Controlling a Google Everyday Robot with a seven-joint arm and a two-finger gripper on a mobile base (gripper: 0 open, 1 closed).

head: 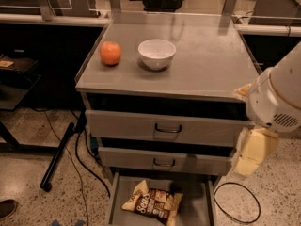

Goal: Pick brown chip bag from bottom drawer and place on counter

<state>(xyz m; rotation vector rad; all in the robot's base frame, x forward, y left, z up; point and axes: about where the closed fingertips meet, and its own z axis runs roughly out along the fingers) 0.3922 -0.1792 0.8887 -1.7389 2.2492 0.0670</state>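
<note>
The brown chip bag (153, 203) lies flat on the floor of the open bottom drawer (194, 207), left of its middle, with its dark centre and tan ends showing. The counter (207, 60) is the grey cabinet top above. My gripper (249, 155) hangs pointing down from the white arm at the right of the cabinet, level with the two upper drawers. It is well above and to the right of the bag and holds nothing that I can see.
An orange (110, 53) and a white bowl (156, 53) stand on the counter's left half. Two upper drawers (164, 128) with dark loop handles are slightly open. A black cable loop (237, 204) lies on the floor at right, a black stand leg (56, 157) at left.
</note>
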